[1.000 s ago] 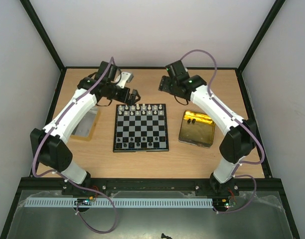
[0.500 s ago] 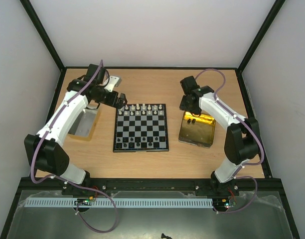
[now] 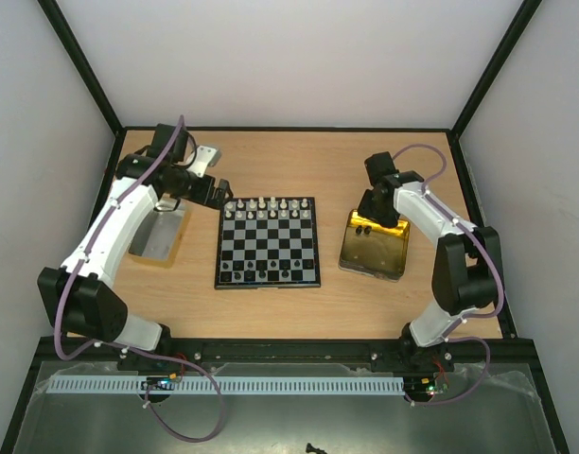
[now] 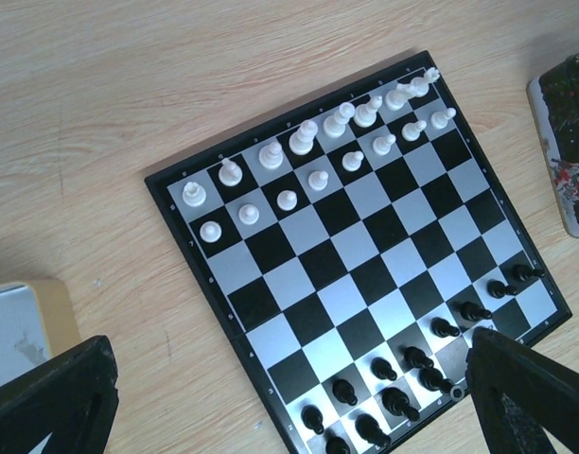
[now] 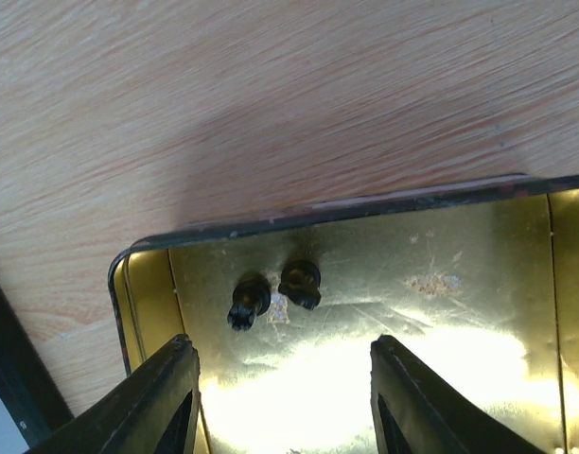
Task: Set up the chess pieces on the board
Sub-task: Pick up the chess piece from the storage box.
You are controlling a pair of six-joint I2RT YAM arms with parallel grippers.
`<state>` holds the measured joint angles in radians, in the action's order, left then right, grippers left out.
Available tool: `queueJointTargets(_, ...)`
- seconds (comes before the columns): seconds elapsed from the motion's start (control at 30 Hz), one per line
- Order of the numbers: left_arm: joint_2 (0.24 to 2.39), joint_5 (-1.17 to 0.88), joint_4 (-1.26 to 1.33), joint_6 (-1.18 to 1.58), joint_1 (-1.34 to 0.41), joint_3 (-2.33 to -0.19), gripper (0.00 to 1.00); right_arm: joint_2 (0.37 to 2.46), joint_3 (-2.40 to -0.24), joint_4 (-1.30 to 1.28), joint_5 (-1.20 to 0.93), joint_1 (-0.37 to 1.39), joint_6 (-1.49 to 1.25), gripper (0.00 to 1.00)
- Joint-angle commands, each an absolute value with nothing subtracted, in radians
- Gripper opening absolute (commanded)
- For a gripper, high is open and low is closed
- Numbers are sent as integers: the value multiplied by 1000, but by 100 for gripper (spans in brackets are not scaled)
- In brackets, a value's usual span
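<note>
- Wooden table (image 3: 299, 165), walled on three sides; board (image 3: 271, 241) at centre, between the arms.
- Left pincer (image 3: 218, 192): fingers wide apart, nothing held. It sits at the board's far-left corner, and the board spreads out below and ahead of it.
- White pieces (image 4: 304, 137) fill the two rows nearest this pincer; black pieces (image 4: 395, 402) stand along the opposite edge.
- Right pincer (image 5: 282, 345): fingers apart, nothing between them, over the far end of the gold tray (image 5: 441, 312).
- Black pair (image 5: 250, 303) in that tray: just beyond the fingertips, in line with the gap, clear of both fingers, just beside each other.
- Silver tray (image 3: 162, 236) lies behind the left pincer, under its arm.
</note>
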<state>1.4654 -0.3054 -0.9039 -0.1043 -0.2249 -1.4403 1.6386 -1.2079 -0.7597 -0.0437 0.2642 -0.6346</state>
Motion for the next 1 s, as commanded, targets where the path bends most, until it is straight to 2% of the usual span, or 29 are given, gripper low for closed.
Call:
queueJointTargets(0.0,1419,-314,-933,-118,-198,-1404,100,1667,-1198,-725,-72,229,-604,47)
queueJointTargets(0.47,1403,-317,-942,-121,-170,-1391,100,1748,-1160,-658,-133,203,-615,45)
queueJointTargets(0.97,1387,-329,-940,-118,-148,-1373,100,1755,-1129,-642,-123,190,-614,36)
